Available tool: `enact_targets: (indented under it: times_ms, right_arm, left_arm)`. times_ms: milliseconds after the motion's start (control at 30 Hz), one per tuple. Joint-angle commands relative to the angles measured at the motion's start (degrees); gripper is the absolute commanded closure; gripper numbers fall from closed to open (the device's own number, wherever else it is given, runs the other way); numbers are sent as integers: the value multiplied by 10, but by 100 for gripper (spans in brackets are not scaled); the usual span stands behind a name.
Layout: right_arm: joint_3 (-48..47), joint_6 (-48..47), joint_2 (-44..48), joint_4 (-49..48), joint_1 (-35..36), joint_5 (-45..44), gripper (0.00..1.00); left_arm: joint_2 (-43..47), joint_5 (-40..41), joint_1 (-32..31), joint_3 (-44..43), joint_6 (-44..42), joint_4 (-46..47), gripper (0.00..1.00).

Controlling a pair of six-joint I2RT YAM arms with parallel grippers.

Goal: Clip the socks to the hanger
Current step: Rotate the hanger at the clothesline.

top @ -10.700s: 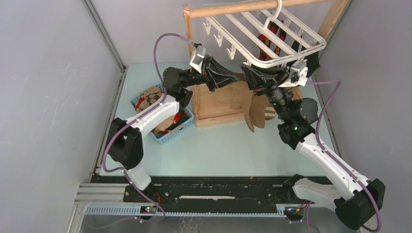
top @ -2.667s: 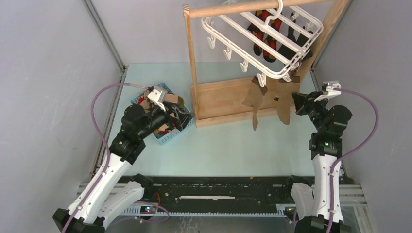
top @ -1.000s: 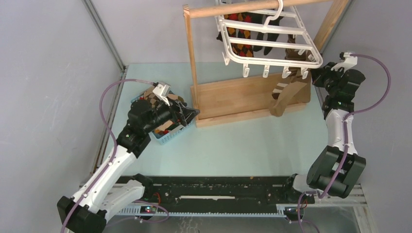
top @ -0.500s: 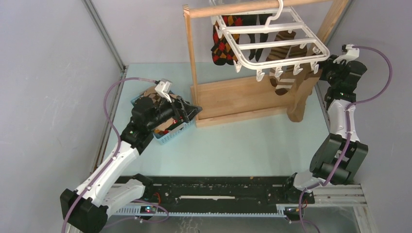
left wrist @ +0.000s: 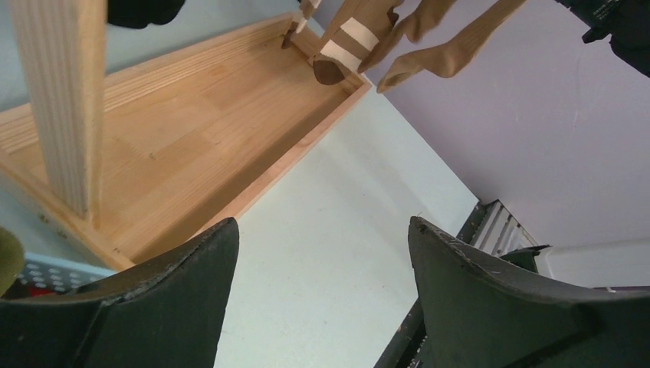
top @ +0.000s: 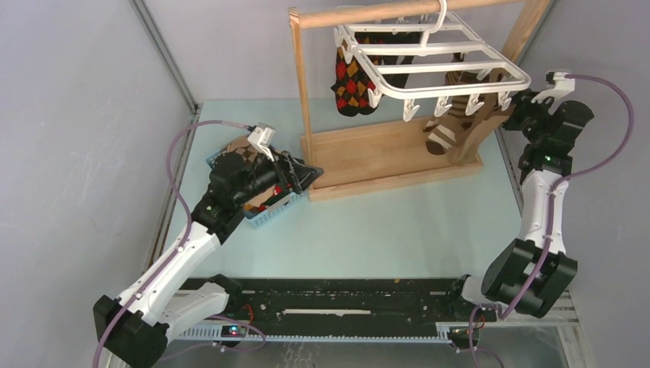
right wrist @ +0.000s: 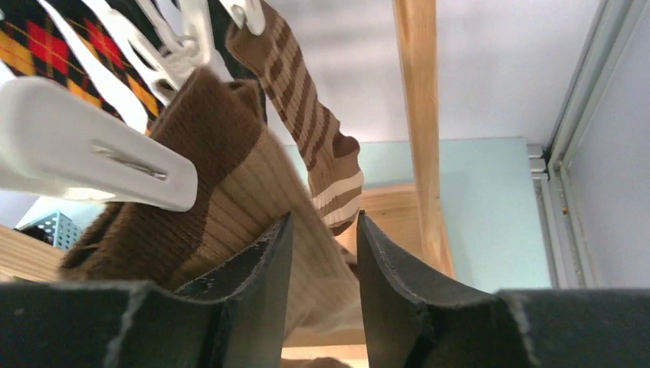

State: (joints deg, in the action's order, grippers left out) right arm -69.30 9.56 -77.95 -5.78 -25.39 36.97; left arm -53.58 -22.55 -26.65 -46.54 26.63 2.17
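Since half a second earlier, the hanger point(top: 460, 84) had swung on its hook so that its right end sat farther right, and the right gripper point(right wrist: 322, 226) had gone with it, its jaws now parted by a narrow gap where before they were closer together. That right arm rose from its near-right base, ran along the right edge of the table point(top: 383, 230) toward the far side, and bent its wrist left to the hanger's right corner. The tan sock point(right wrist: 253, 199), held by a white clip point(right wrist: 84, 149), showed through the gap between the jaws; whether they touched it could not be told. A striped sock point(right wrist: 306, 130) hung just beyond it, and an argyle sock point(top: 349, 80) hung at the hanger's left end, under the wooden rail point(top: 360, 14). The left arm reached diagonally from its near-left base toward the far right, with its wrist low over the blue basket point(top: 270, 211). The left gripper point(left wrist: 322, 226) was spread wide and grasped nothing, pointing at the stand's wooden base point(left wrist: 199, 146).
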Motion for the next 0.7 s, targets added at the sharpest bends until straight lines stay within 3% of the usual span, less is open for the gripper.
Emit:
enact_targets:
  times_ms: [0,200,400,467,533,567,667]
  right_arm:
    - [10,44,61,0,-49,56,52]
    - [12,30,158,51,-147,166,29]
    - [12,-45,233,182,-250,360,27]
    - [0,-136,260,279,-275,458,27]
    - [-46,-349,262,520,-280,546,28]
    - [-66,-455,261,648,-275,558,29]
    - [-95,-666,271,843,-176,503,38]
  left_arm:
    - [-6,18,-32,-60,-45,26,15]
    - [-24,28,-70,-57,-95,65,15]
    - [-70,34,-100,-82,-150,98,18]
    - [-76,38,-100,-85,-160,101,19]
    - [-78,40,-100,-84,-168,105,20]
    - [-78,42,-100,-82,-171,108,20]
    - [-74,53,-100,-73,-177,121,20]
